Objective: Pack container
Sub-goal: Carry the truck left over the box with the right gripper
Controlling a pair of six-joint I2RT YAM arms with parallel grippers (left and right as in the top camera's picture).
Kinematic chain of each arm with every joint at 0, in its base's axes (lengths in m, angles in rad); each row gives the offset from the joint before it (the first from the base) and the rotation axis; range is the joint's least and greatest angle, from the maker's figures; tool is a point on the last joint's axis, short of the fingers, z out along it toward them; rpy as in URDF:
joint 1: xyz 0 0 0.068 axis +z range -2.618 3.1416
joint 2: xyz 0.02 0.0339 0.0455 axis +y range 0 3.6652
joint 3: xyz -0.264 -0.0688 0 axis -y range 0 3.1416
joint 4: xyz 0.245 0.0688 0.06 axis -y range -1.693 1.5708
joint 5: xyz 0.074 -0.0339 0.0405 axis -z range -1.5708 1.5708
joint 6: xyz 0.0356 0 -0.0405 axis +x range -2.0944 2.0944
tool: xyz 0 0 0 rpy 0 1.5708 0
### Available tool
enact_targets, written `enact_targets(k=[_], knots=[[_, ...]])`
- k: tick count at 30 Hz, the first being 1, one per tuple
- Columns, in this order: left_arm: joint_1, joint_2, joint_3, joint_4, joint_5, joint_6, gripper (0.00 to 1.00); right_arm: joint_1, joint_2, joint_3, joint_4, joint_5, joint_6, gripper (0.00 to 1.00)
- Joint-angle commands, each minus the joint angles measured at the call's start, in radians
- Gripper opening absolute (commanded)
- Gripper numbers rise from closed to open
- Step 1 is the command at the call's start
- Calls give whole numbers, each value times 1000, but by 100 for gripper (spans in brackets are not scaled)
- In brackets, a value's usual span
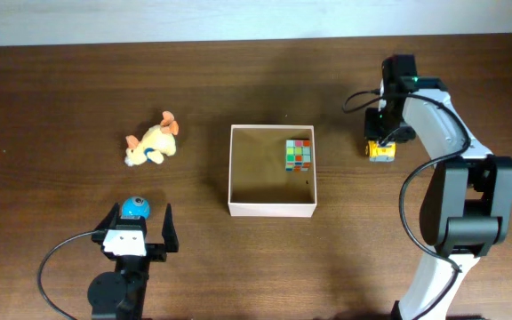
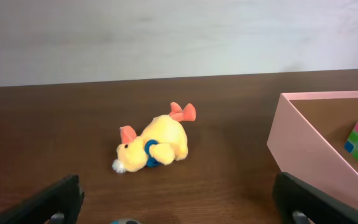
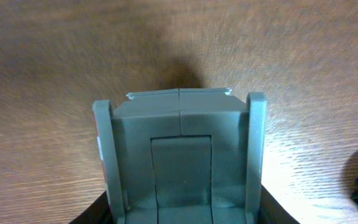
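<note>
The left gripper (image 2: 179,208) is being held wide open, with nothing clasped. Its two dark fingers (image 2: 48,205) are being shown at the bottom corners of the left wrist view. From overhead, a small round blue toy (image 1: 133,208) is being seen between those fingers, just ahead of the gripper's white body.

The right gripper (image 1: 381,138) is being held low around a small yellow toy (image 1: 380,153), just beside the table surface. In the right wrist view a grey blocky shape (image 3: 179,155) is filling the middle, with an upright grey post at each side. Only dark slivers are being shown at the bottom corners, but this gripper is partly closed around the toy.

The container (image 1: 271,210) is being shown at the middle of the table (image 1: 60,89), between the two arms, lying flat with its opening facing up. It is square, so no long axis is being presented; its walls are lined up with the table edges. The walls are being shown pale pink outside and tan inside. A multicoloured puzzle cube (image 1: 300,153) is lying inside, near the right wall at the far corner.

A yellow plush duck (image 2: 154,146) is lying on its side left of the container, well apart from it.
</note>
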Motion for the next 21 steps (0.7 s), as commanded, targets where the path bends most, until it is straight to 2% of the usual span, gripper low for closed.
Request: enact_targets(k=[1,7,13,21], knots=[[5,-8,-7,3,4,16,99,-6,-1,72,-25,8,3,38],[5,-8,-7,3,4,16,99,-5,-3,180,-122,-15,3,38],[5,-8,-7,3,4,16,99,2,-5,329,-254,-130,-2,37],[5,-8,-7,3,4,16,99,90,-8,477,-389,-250,-5,37]])
